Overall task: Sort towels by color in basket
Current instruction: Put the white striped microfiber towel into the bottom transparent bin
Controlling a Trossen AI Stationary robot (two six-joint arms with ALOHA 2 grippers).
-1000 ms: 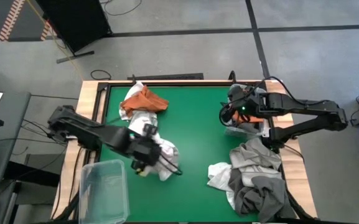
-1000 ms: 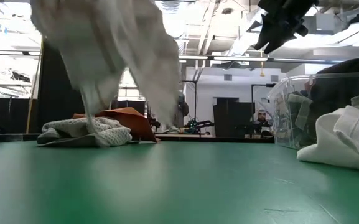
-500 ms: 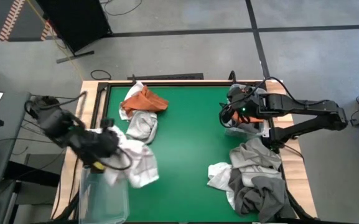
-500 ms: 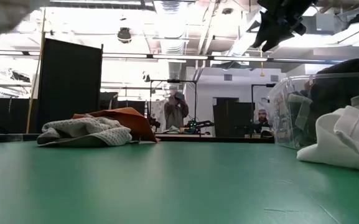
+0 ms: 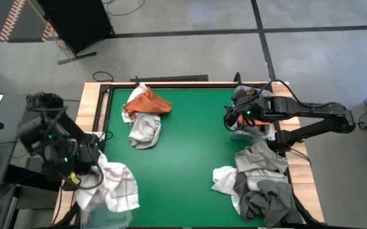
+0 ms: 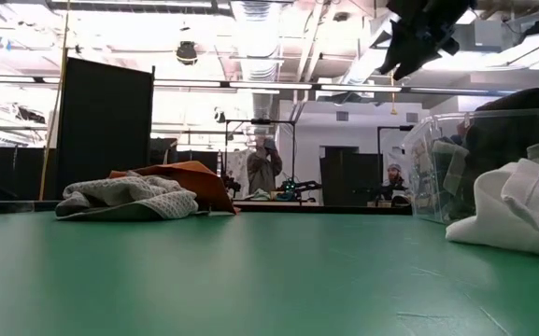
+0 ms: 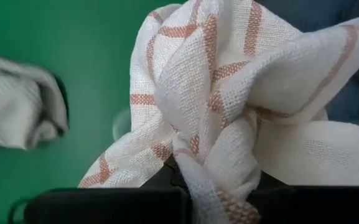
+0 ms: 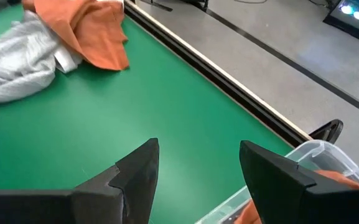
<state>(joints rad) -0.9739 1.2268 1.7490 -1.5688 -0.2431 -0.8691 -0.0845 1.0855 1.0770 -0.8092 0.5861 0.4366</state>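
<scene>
From above, the left gripper (image 5: 80, 173) hung over the clear bin (image 5: 110, 219), clamped on the checked towel (image 5: 114, 188); a trailing corner could drape the rim. Its wrist view confirmed the pinch. The right gripper (image 8: 195, 171) waited, jaws apart, across the table.

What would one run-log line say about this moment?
left gripper: shut on checked towel, over clear bin | right gripper: open, empty, waiting above table | orange towel: unsorted
</scene>
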